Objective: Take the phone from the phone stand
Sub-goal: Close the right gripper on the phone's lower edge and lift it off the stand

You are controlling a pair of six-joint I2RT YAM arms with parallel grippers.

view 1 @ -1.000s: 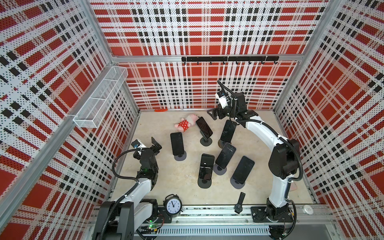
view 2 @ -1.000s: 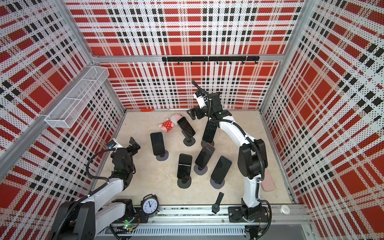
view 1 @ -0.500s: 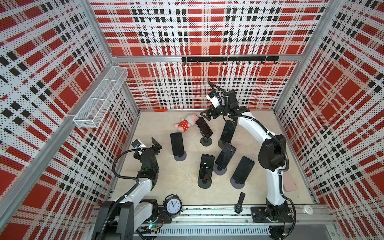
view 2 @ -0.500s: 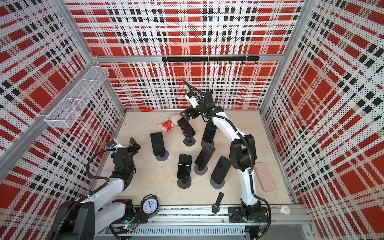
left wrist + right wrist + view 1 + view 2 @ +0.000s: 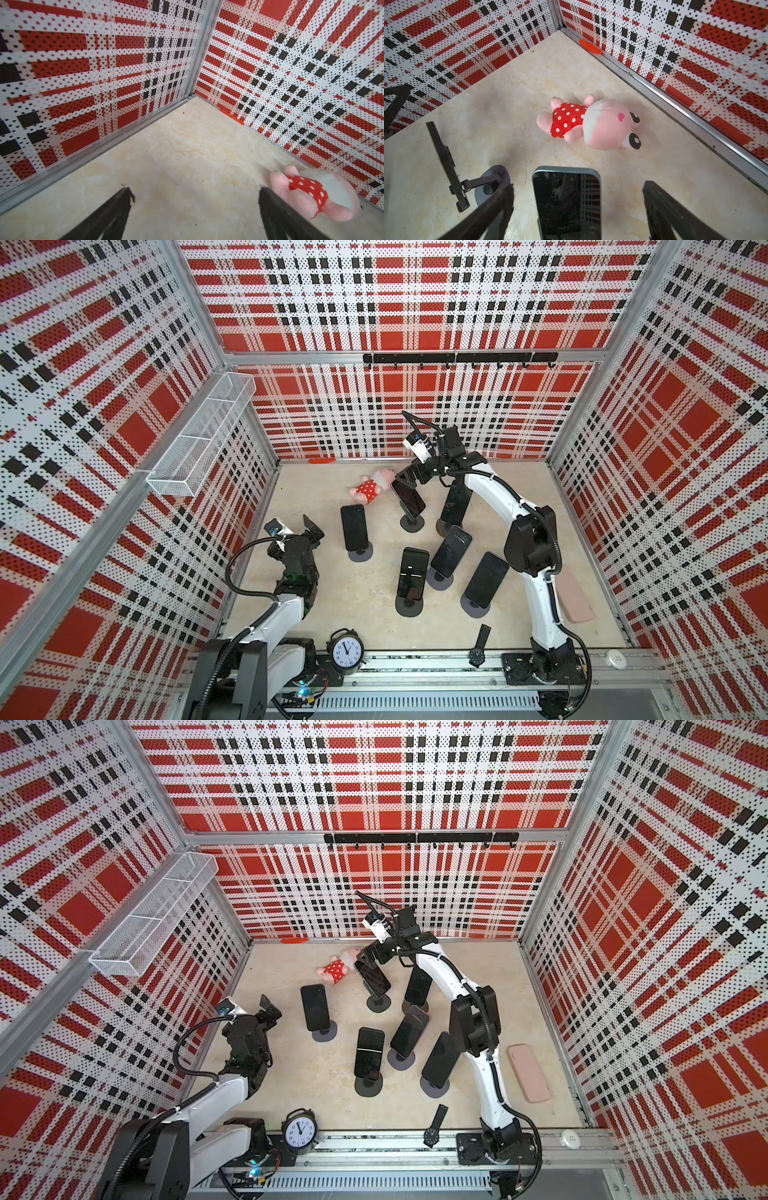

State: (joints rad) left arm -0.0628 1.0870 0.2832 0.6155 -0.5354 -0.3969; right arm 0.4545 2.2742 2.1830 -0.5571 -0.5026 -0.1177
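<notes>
Both jaws wide — right gripper (image 5: 578, 185) flanking phone (image 5: 566, 209).

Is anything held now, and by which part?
Nothing. The right end effector is open around the phone, not touching it; the left end effector is open, empty.

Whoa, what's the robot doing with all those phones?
The right end effector is open and poised at the top of a phone that sits on its stand near the plush toy. It has not gripped it yet. The left end effector is open too, holding nothing, off to the side.
</notes>
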